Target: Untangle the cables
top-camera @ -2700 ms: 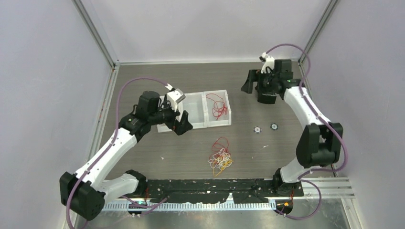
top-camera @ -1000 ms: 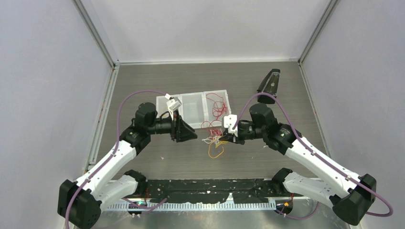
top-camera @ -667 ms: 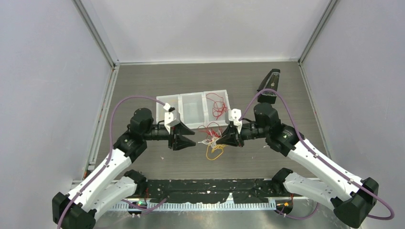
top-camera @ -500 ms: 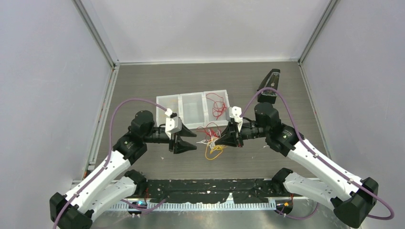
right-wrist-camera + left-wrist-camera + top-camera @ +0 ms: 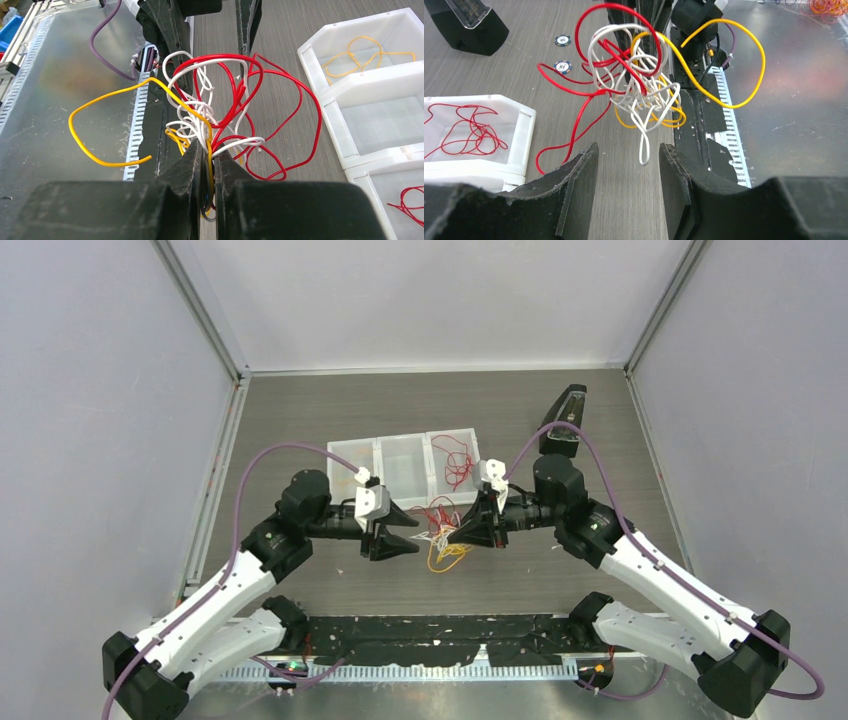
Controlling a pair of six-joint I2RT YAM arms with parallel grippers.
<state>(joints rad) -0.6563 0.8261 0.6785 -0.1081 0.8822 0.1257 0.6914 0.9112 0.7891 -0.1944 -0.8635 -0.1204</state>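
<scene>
The cables (image 5: pixel 441 537) are a tangle of red, white and yellow-orange wires held up off the table between the two grippers. My right gripper (image 5: pixel 209 146) is shut on the bundle's strands, which fan out beyond its tips (image 5: pixel 225 100). My left gripper (image 5: pixel 629 150) faces the tangle (image 5: pixel 639 85) from the other side, open. One white loop (image 5: pixel 644 150) hangs down just between its fingertips without touching either. In the top view the left gripper (image 5: pixel 411 534) sits a finger's width left of the bundle and the right gripper (image 5: pixel 462 536) at its right edge.
A white three-compartment bin (image 5: pixel 378 444) stands behind the grippers. One end compartment holds a red wire (image 5: pixel 458 466) and the other end a yellow one (image 5: pixel 360 55). A black stand (image 5: pixel 565 420) sits at the back right, with two small chips (image 5: pixel 561 66) on the table near it.
The left gripper has moved right and toward the front, closing in on the tangle with its jaws still apart. The right gripper has closed on the now raised bundle, after moving well toward the front and somewhat left.
</scene>
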